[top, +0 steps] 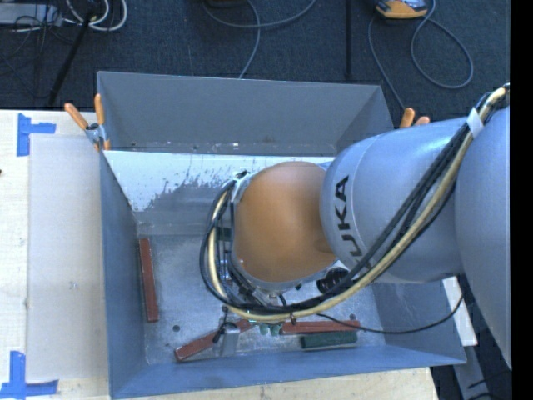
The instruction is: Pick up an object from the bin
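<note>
one brown stick [148, 279] lies along the bin's [250, 115] left wall; gripper [225, 336] down at front edge, grip unreadable.

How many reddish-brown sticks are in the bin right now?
3 reddish-brown sticks: one lies along the left side; one slants at front left, beside the end effector; one lies front right, next to a dark green stick. The arm may hide others.
</note>
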